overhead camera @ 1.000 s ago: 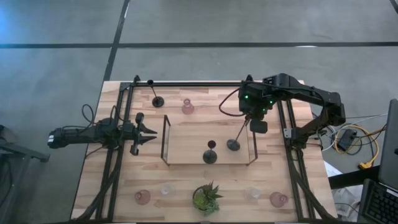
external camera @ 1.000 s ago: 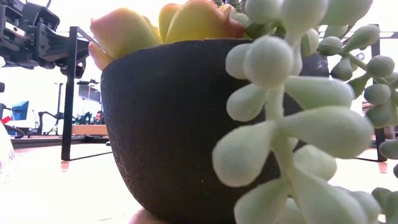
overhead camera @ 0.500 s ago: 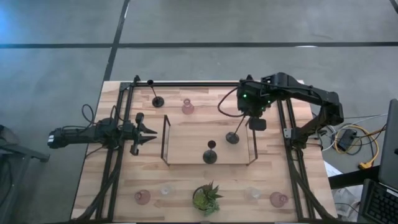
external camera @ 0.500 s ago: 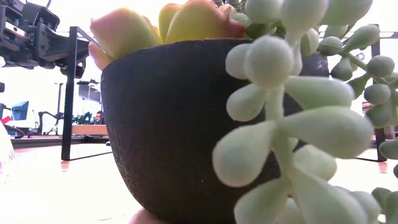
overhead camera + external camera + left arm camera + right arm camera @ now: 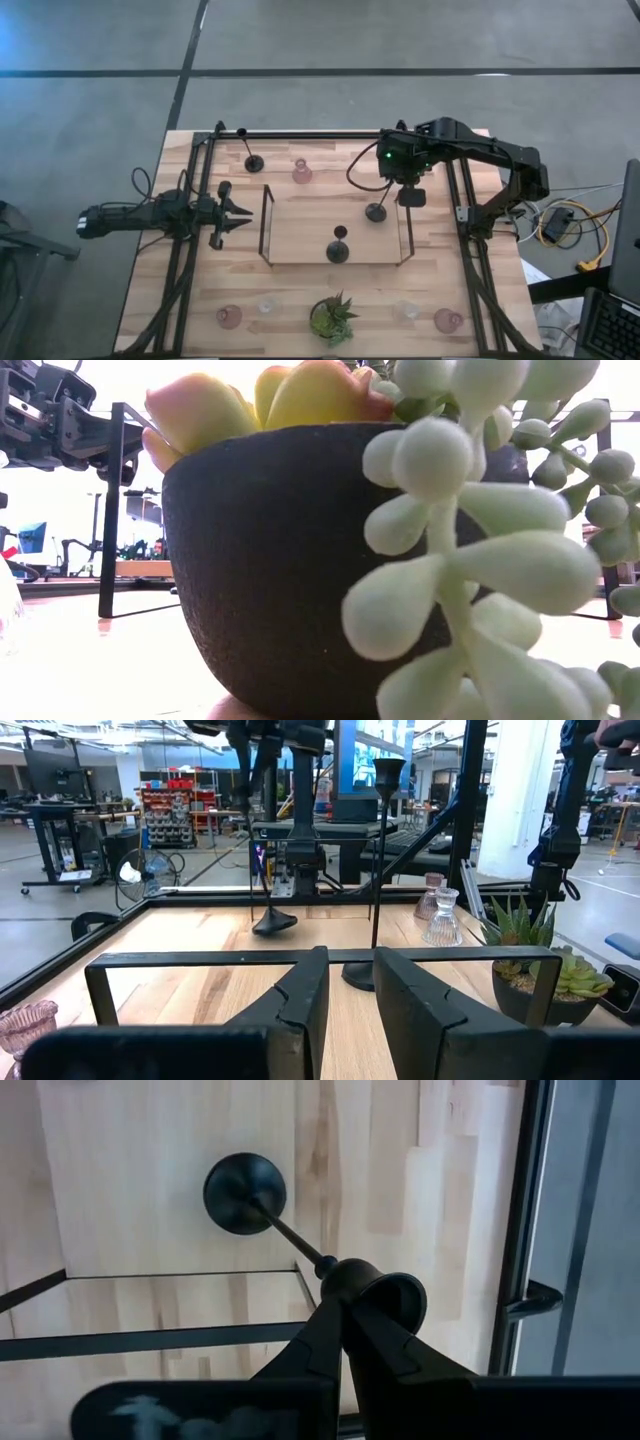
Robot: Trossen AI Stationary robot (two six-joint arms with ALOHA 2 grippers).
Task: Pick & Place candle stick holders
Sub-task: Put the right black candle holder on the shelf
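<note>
A black candle stick holder (image 5: 378, 209) hangs from my right gripper (image 5: 399, 190), which is shut on it over the right part of the wire-framed wooden tray (image 5: 300, 215). A second black holder (image 5: 338, 250) stands on its round base inside the tray. A third (image 5: 253, 161) stands at the far left beside a pink glass one (image 5: 301, 172). More pink holders (image 5: 229, 317) (image 5: 448, 320) and clear ones (image 5: 267, 304) (image 5: 406, 310) stand along the near edge. My left gripper (image 5: 238, 212) waits open at the table's left. My right gripper pinches the cup at the holder's top end (image 5: 385, 1292) between its two fingers, coming from above and pointing down. The thin stem slants away below the fingers to the round base (image 5: 245, 1192). The base hangs tilted, clear of the tray floor (image 5: 275, 923).
A green potted plant (image 5: 332, 318) stands at the near edge, and its dark pot (image 5: 270, 570) fills the low view. The tray's black wire end frames (image 5: 265, 222) rise on both sides. Black rails (image 5: 320, 134) run along the table's far, left and right edges.
My right gripper has turned at the wrist and shifted slightly toward the table's far left. The held holder has swung closer to upright, and its base has moved toward the far edge over the tray. The grip has stayed shut.
</note>
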